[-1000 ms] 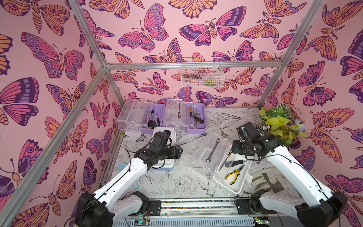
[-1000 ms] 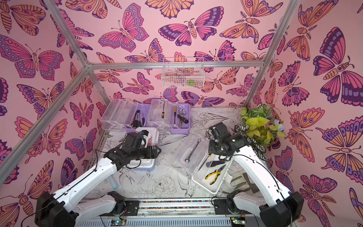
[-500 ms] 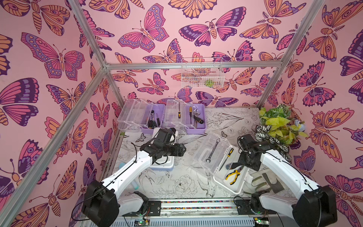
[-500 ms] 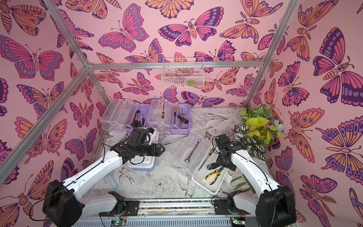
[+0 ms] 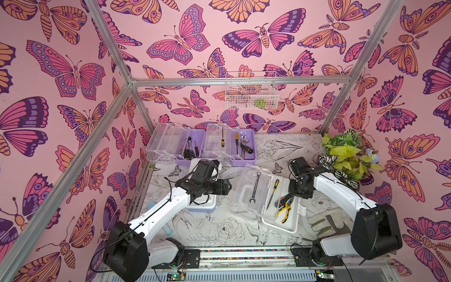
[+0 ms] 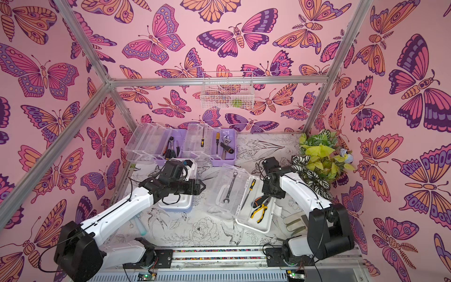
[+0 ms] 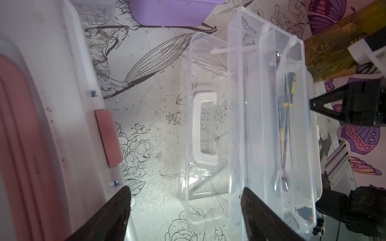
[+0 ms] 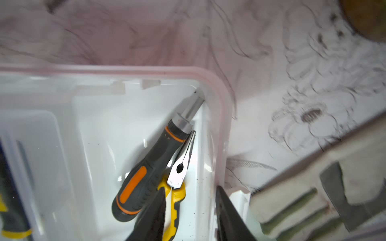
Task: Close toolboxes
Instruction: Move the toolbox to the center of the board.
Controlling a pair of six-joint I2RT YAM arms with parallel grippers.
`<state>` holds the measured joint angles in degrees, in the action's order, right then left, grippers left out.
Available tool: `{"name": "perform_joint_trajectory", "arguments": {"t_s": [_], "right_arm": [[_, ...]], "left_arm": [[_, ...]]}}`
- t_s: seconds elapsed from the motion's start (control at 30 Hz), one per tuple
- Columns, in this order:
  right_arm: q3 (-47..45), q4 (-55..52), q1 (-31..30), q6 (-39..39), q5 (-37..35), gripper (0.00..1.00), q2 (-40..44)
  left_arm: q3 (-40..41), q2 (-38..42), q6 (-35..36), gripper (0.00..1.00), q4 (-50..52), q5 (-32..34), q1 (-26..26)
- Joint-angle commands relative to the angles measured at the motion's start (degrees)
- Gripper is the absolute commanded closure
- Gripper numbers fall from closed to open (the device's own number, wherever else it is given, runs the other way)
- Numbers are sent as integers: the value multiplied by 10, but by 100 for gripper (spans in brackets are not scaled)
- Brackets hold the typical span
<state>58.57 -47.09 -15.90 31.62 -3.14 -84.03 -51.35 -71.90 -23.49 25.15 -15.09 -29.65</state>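
Back left, against the wall: left purple toolbox [image 5: 201, 140] and right purple toolbox [image 5: 252, 156], side by side, clear lids thrown back, tools inside; both yet to close. Nearer me, light blue toolbox [image 5: 203, 207], white lid down, pink latch [image 7: 108, 137] flat on its front; it looked closed. My left gripper [image 7: 184, 192] hovered just beside it, jaws wide apart, nothing between them, facing the white toolbox [image 5: 280, 225] mid-table. Its clear lid [image 7: 208, 187] lay folded open toward that gripper, white handle [image 7: 205, 129] underneath. A clear tray [image 5: 262, 193] with a wrench and a small screwdriver sat along the hinge side. My right gripper [image 8: 189, 191] was down at the base's rim away from the lid, jaws partly apart astride the wall, one finger inside by the pliers [image 8: 177, 173]; I saw no pinch. Judged: thin plastic, light, slick, and the lid would flex. Best taken at the free lip or handle, with the base steadied at the rim. The tray might slide or spill as the lid swung. Open table lay between the two near boxes; a work glove [image 5: 327, 223] and plant [image 5: 346, 151] crowded the right.
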Motion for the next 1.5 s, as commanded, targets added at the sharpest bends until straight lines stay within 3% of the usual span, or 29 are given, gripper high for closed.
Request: {"name": "perform_joint_trajectory", "arguments": {"t_s": [0.0,0.17,0.47,0.87,1.07,1.13,1.23,1.3,1.37,1.47], "right_arm": [[28,80,-7,-72,121,60,-43],[74,47,17,-61,110,60,-50],[67,24,30,-57,118,59,-30],[33,30,70,-62,148,61,-20],[37,19,93,-73,167,61,-27],[37,18,94,-75,167,60,-28],[37,13,93,-80,160,58,-25],[40,7,93,-82,151,56,-21],[41,4,96,-83,154,56,-18],[44,4,99,-83,168,56,-16]], "left_arm": [[17,9,-11,18,-2,1,3],[19,2,-23,22,-2,9,3],[16,-35,-42,45,-1,31,-18],[-30,-100,-81,57,-44,24,-95],[-56,-133,-101,59,-69,38,-141],[-57,-128,-101,54,-68,54,-143],[-52,-101,-88,27,-32,103,-137],[-48,-82,-78,16,3,124,-127],[-33,-61,-72,11,25,130,-113],[3,-22,-80,14,32,127,-92]]}}
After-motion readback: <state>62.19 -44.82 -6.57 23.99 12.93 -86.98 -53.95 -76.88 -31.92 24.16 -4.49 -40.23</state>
